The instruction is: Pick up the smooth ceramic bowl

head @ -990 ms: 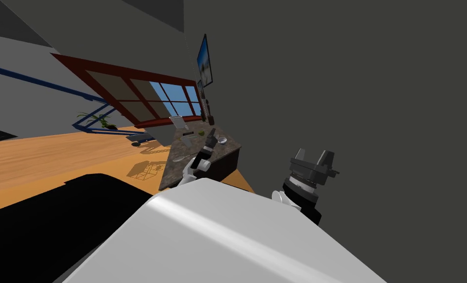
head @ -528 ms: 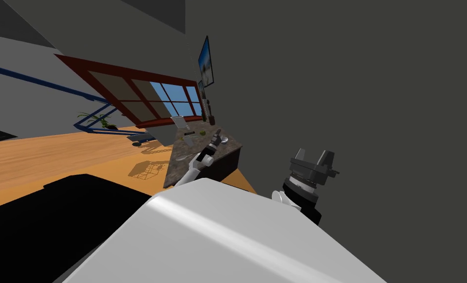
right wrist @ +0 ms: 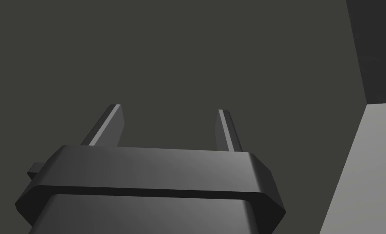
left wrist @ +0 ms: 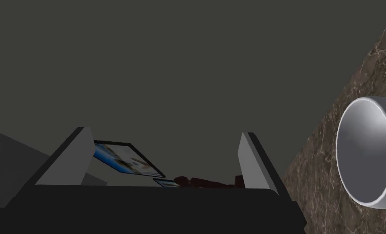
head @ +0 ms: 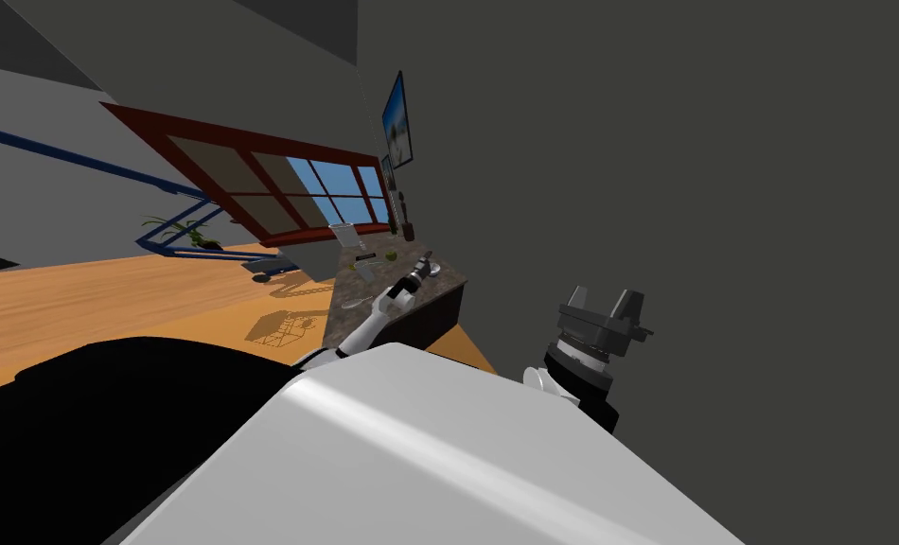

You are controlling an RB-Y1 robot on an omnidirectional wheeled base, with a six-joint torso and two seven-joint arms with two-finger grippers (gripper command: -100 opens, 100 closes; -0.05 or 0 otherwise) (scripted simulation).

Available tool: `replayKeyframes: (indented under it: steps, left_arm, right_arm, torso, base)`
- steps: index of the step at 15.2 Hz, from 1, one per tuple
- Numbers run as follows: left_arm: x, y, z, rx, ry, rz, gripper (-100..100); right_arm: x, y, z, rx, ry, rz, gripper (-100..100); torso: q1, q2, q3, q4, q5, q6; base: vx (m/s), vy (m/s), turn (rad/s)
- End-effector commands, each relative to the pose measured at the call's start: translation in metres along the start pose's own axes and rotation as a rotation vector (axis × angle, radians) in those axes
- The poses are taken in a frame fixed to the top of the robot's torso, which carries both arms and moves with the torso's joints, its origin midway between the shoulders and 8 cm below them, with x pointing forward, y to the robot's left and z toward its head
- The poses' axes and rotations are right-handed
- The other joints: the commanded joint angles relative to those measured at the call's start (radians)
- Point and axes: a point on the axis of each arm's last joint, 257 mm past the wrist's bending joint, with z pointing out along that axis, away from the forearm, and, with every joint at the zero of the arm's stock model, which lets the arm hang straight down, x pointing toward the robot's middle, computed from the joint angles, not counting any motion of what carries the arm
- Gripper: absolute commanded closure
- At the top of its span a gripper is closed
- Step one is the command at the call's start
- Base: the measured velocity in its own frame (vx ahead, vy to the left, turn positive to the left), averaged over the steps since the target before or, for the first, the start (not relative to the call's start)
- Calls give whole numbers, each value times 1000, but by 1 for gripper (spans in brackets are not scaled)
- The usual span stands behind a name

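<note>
One grey bowl (left wrist: 365, 152) sits beside the spread left pincer (left wrist: 164, 132).

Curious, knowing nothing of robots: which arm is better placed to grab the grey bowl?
Left. The left gripper, open, is over the brown counter with the bowl just beside it; the right gripper is off the counter.

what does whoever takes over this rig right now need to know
Left end effector: open, empty, over the counter. It is next to the bowl, which sits on the counter outside the jaws, apart from them.
Right end effector: open, empty, held up at my right side.
Done: left arm is at the counter, close to the bowl.
Left: line the jaws up on the bowl's rim, shut, lift.
</note>
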Motion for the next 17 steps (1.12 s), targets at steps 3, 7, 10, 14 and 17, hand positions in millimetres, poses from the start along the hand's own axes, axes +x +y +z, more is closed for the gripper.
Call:
replayKeyframes:
  steps: [3, 7, 10, 14, 17]
  left_arm:
    - [-3, 29, 14, -100, 16, 5, -100]
    - [-7, 49, 23, -171, 24, 11, -100]
    - [-14, 69, 30, -245, 28, 18, -100]
    - [-28, 93, 43, -350, 31, 31, -100]
    - [-36, 109, 46, -425, 29, 36, -100]
  right_arm:
    - [0, 0, 0, 0, 0, 0, 0]
    - [0, 0, 0, 0, 0, 0, 0]
    - [0, 0, 0, 0, 0, 0, 0]
    - [0, 0, 0, 0, 0, 0, 0]
    - [0, 0, 0, 0, 0, 0, 0]
  torso:
    - [0, 0, 0, 0, 0, 0]
    - [0, 0, 0, 0, 0, 0]
    - [-1, -1, 0, 0, 0, 0]
    - [-1, -1, -1, 0, 0, 0]
    - [-1, -1, -1, 0, 0, 0]
  base:
    - [-19, 18, -24]
    - [-15, 14, -27]
    - [-10, 10, -36]
    - [-4, 7, -46]
    - [-1, 2, -47]
